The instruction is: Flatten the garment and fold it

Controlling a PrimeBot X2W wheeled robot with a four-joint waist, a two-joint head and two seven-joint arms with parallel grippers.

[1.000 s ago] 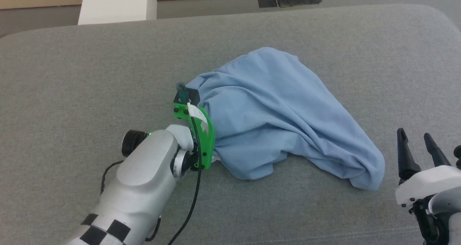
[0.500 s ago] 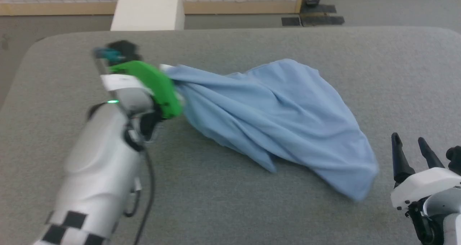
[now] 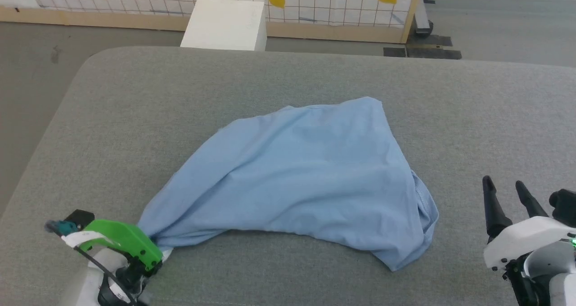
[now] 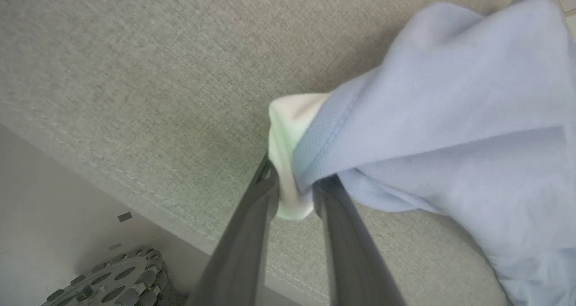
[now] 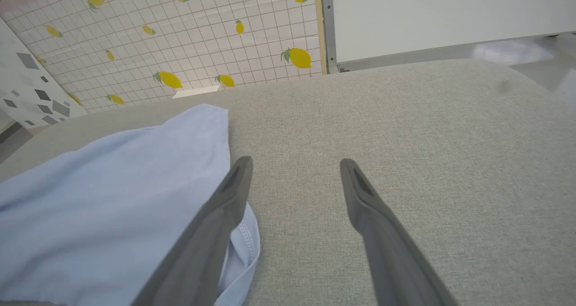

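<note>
Light blue soft polo shirt (image 3: 306, 180) being spread flatter than a second ago, white collar (image 4: 288, 135) being pinched by left gripper (image 4: 294, 188), right gripper (image 5: 294, 164) being held wide, empty.

Head camera looks down on the grey surface (image 3: 135, 94); close wrist cameras share the garment (image 3: 306, 171)

No readable text, label or number anywhere
</note>
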